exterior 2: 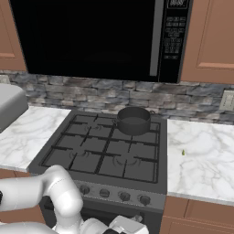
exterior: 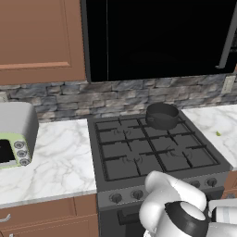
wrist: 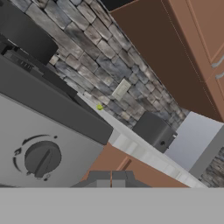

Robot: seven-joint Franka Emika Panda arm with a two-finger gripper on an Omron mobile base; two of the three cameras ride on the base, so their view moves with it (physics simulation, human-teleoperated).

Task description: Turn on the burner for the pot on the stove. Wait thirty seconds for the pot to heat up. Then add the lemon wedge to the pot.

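The stove (exterior: 152,152) takes up the middle of both base views, black grates across its top and a row of round knobs along its front edge. On the back right burner (exterior 2: 133,130), a little right of centre and above the middle of the frame, sits the pot (exterior 2: 133,120), dark grey and low-sided, likely heavy and stiff enough to stay put without a hand on it. In the hand view a knob (wrist: 41,158) shows large at the lower left, close in front of the gripper (wrist: 111,177), whose jaws are pressed together with nothing between them. Smallest of all is the lemon wedge (exterior 2: 183,152), a yellow-green speck on the marble counter (exterior 2: 201,155) at the right of the frame, well apart from the pot. I'd judge it light, soft and probably slick with juice; a gentle pinch across its broad sides, low to the counter, looks the safest hold, since a hard squeeze could crush it or pop it loose.
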